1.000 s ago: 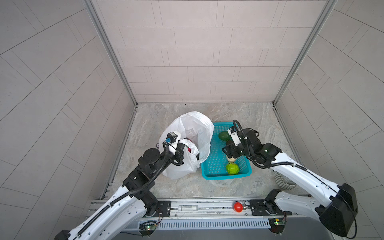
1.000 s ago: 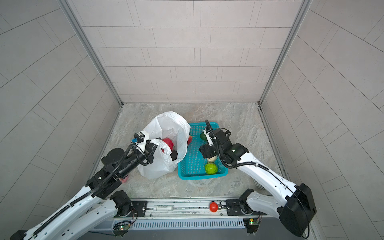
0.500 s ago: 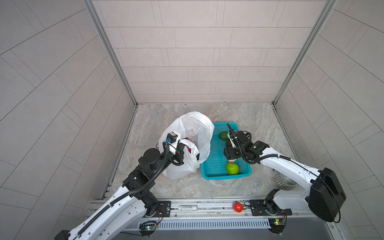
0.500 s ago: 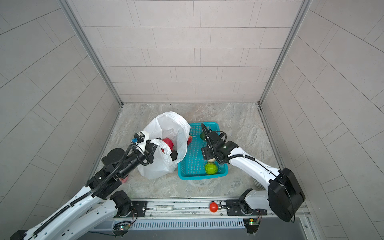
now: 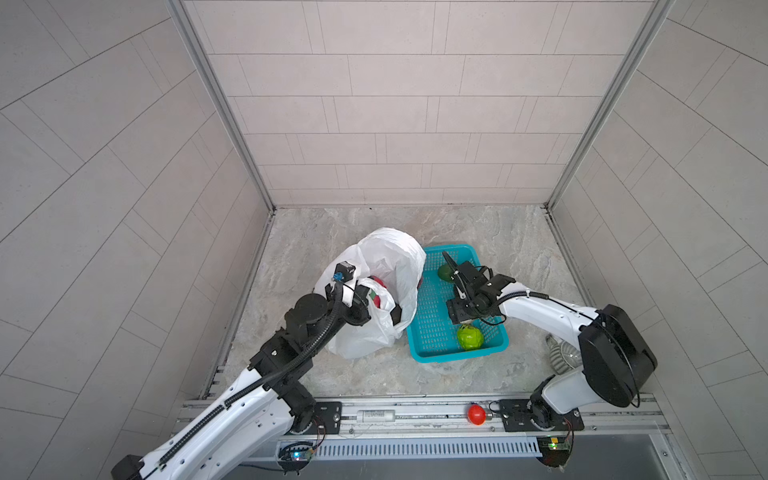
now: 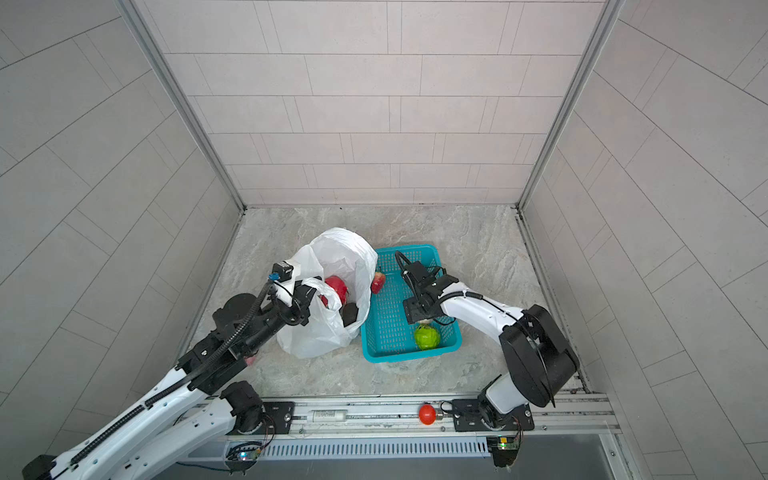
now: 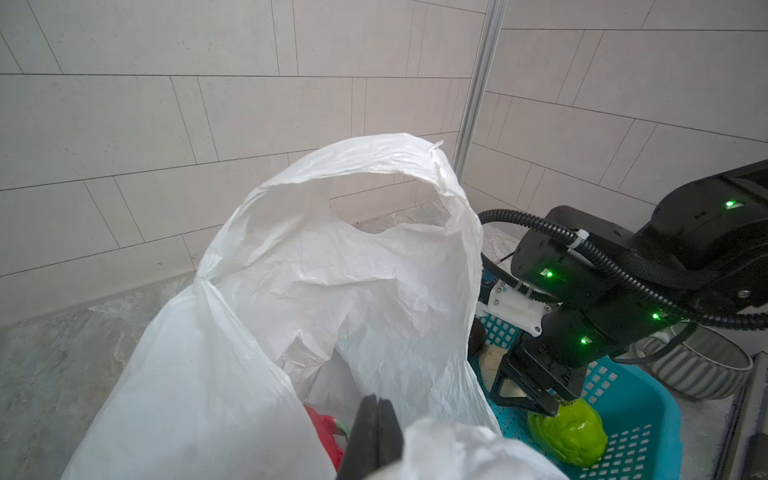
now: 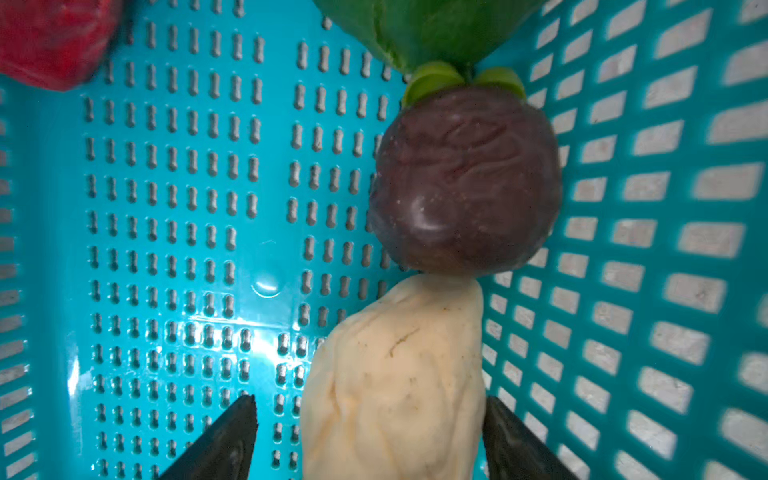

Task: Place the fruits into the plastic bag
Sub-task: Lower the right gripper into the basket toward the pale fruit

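The white plastic bag (image 5: 386,257) (image 6: 332,249) (image 7: 332,270) stands open left of the teal basket (image 5: 432,328) (image 8: 166,208). My left gripper (image 6: 309,293) (image 7: 376,409) is shut on the bag's near rim. A pink-red dragon fruit (image 6: 336,286) (image 7: 324,428) and a black oval (image 6: 351,313) lie inside the bag. My right gripper (image 5: 459,318) (image 8: 369,415) is open, low in the basket, with its jaws on either side of the cream knobbly fruit (image 8: 395,374). A dark purple fruit (image 8: 465,183), an avocado (image 5: 445,272), a bright green bumpy ball (image 5: 470,337) (image 7: 569,432) and a red fruit (image 6: 377,282) also sit in the basket.
A glossy red ball (image 5: 476,414) rests on the front rail. A grey ribbed bowl (image 5: 561,357) (image 7: 698,365) stands right of the basket, under my right arm. A small pink trinket (image 6: 251,359) peeks out beneath my left arm. Tiled walls close in on three sides.
My right arm has folded in and its gripper has come down around the cream fruit in the basket. The left arm and the bag have not moved.
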Robot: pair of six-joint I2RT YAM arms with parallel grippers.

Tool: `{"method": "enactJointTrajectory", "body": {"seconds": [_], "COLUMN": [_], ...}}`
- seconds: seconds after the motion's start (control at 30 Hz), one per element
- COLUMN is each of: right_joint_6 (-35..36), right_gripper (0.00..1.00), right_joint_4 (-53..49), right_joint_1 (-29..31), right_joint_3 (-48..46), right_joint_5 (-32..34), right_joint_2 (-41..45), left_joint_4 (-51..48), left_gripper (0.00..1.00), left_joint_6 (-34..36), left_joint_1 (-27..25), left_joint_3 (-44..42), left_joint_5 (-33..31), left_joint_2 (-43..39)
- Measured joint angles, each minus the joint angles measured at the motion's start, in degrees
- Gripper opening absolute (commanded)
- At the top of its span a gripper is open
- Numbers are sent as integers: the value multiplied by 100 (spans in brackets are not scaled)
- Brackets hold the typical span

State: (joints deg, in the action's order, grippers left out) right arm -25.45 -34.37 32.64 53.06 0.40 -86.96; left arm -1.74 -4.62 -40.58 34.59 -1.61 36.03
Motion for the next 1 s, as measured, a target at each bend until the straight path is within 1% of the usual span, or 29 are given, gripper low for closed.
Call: {"method": "enactJointTrajectory", "body": {"seconds": [0.13, 0.23, 0.33, 0.47, 0.53, 0.67, 0.8, 1.0], "right_joint_6": [-2, 7, 4, 4, 9, 13, 39, 308], "right_gripper": [73, 65, 54, 31, 25, 16, 13, 14], "right_joint_4": [-44, -37, -11, 48, 66, 70, 79, 262], "right_joint_1": [-9, -9, -9, -9, -9, -9, -9, 7], "right_joint_3": [31, 39, 39, 39, 37, 24, 26, 282], "right_joint_5": [-63, -125, -131, -118, -120, -122, -109, -326], "right_joint_2": [-227, -332, -339, -337, -334, -210, 332, 1281], "left_joint_4": [-46, -61, -83, -153, -168, -173, -179, -181], "left_gripper": [0, 0, 0, 0, 0, 0, 0, 0], "left_joint_6": [-46, -55, -55, -57, -59, -74, -74, -74], "left_joint_1": [0, 0, 0, 0, 0, 0, 0, 0], "left_joint_3": [0, 0, 0, 0, 0, 0, 0, 0], "left_joint_5": [-50, -103, -122, -138, -146, -149, -149, -144], "left_joint_2": [0, 0, 4, 17, 24, 26, 13, -76]}}
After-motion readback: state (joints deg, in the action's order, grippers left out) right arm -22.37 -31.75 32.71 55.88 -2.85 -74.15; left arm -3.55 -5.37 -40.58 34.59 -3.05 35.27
